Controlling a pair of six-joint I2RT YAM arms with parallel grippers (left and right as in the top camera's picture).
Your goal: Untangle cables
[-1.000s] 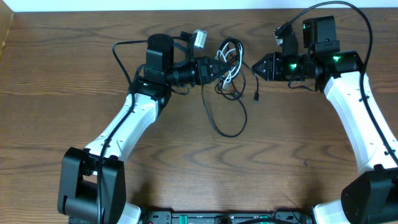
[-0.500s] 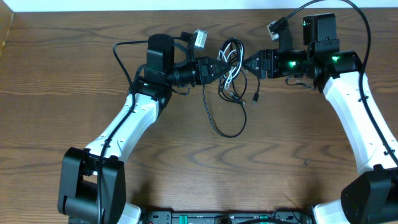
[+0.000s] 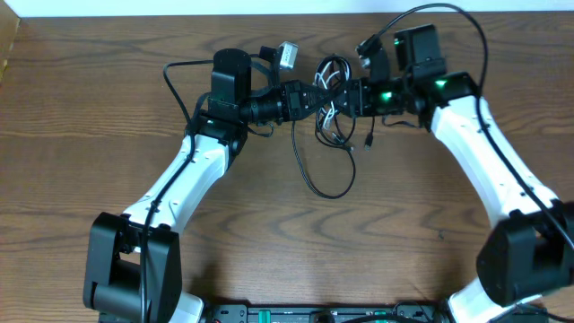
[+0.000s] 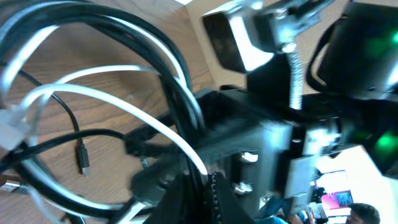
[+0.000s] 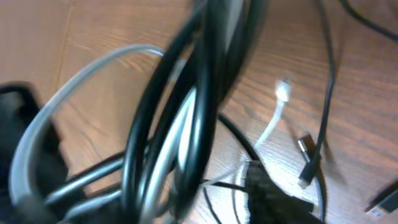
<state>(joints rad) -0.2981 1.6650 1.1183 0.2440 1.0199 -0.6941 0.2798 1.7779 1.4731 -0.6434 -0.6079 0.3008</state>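
The cables (image 3: 334, 106) form a small black and white tangle at the back middle of the table. My left gripper (image 3: 320, 97) is shut on strands at the tangle's left side. In the left wrist view its fingers (image 4: 193, 202) pinch a black cable (image 4: 186, 106) and a white cable (image 4: 124, 102). My right gripper (image 3: 345, 94) is pushed into the tangle from the right, close to the left one. The right wrist view is blurred: black cables (image 5: 205, 93) and a pale cable (image 5: 62, 112) cross in front of a dark fingertip (image 5: 273, 196). I cannot tell whether it grips them.
A black loop (image 3: 328, 190) trails from the tangle toward the table's middle. A loose black plug (image 3: 369, 142) lies just right of it. The silver-white box on the left gripper is its wrist camera. The table's far edge (image 3: 269, 13) is close behind.
My right gripper has moved left into the tangle, its jaws widening and then narrowing on the way. The left arm and its grip have stayed put.
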